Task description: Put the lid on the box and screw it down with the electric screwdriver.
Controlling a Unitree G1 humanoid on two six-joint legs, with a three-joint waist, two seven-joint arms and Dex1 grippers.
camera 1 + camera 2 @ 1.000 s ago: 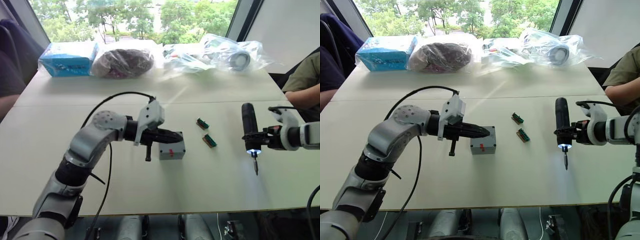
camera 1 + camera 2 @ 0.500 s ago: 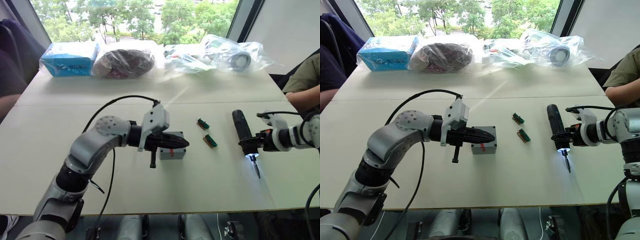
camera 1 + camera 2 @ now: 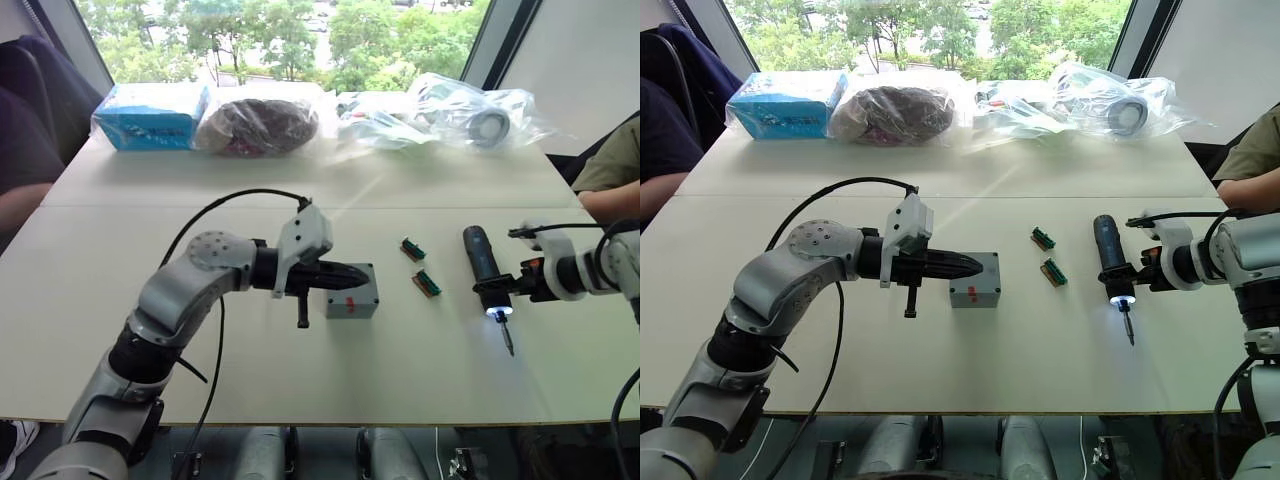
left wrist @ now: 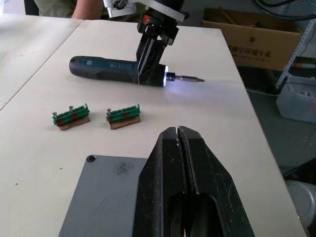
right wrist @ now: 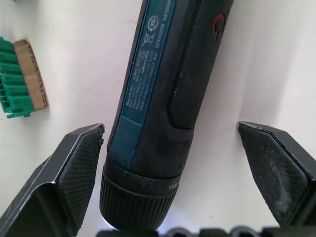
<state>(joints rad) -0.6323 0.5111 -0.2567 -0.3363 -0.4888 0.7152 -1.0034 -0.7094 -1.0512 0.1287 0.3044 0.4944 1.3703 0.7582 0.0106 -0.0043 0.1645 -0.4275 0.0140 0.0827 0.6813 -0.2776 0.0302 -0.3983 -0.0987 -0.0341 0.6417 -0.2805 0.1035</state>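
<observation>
- The left gripper (image 4: 177, 136) has its two black fingers pressed together with nothing between them, hovering low over the lid (image 4: 103, 195)
- The lid sits on the box (image 3: 352, 297) directly beneath those fingers, its plain grey face showing a screw hole at one corner; the fingertips stop short of the lid's far edge
- Beyond the left fingertips two small green connector pieces (image 4: 123, 116) lie side by side on the white table (image 3: 420, 370), apart from the box
- The right gripper (image 5: 173, 173) has its fingers spread wide apart, one on each side of the electric screwdriver (image 5: 168, 98), with a clear gap on the outer side and the other pad (image 5: 81, 158) very near or just touching the barrel
- The screwdriver lies on the table between the right fingers, its light glowing and its metal bit (image 3: 507, 338) pointing toward the robot
- One green connector piece (image 5: 19, 79) lies just beside the screwdriver's barrel
- Farther off, at the table's far edge, plastic bags (image 3: 470, 105) and a blue packet (image 3: 150, 115) lie in a row
</observation>
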